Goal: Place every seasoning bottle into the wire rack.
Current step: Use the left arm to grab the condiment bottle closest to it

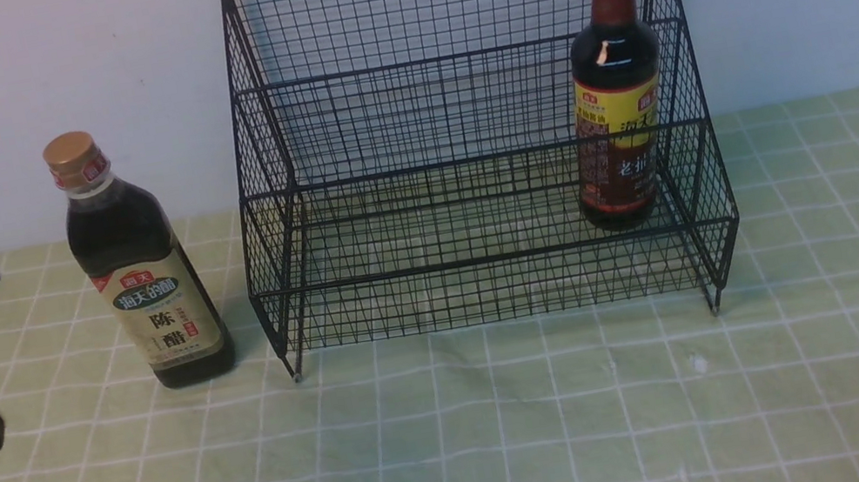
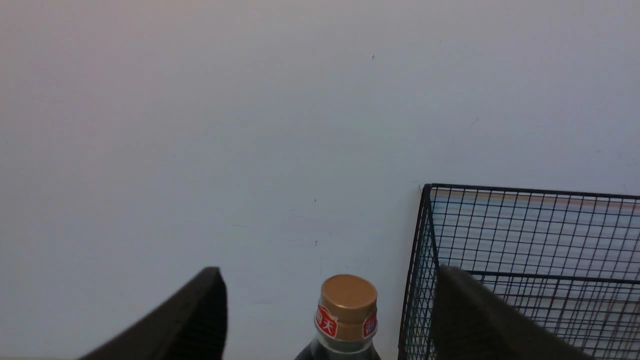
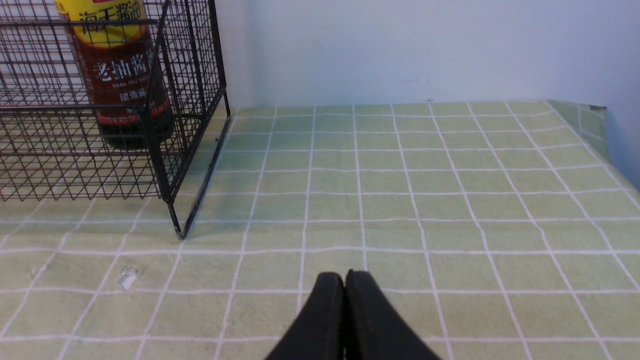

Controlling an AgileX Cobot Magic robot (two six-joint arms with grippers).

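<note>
Black wire rack [image 1: 485, 257] at the worktop's back edge, soy bottle [image 1: 620, 119] inside; gold-capped vinegar [image 1: 149, 281] waits near the back-left corner! Left gripper [image 2: 330, 310] wide, right gripper [image 3: 345, 280] closed; next, seemingly, lower and grasp the vinegar.

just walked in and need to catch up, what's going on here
The robot is putting seasoning bottles in a wire rack. The soy sauce bottle stands inside, at the right end. The vinegar bottle is outside, left of the rack. The left arm's jaws are open near its cap, holding nothing; the right arm's are shut and empty.
</note>
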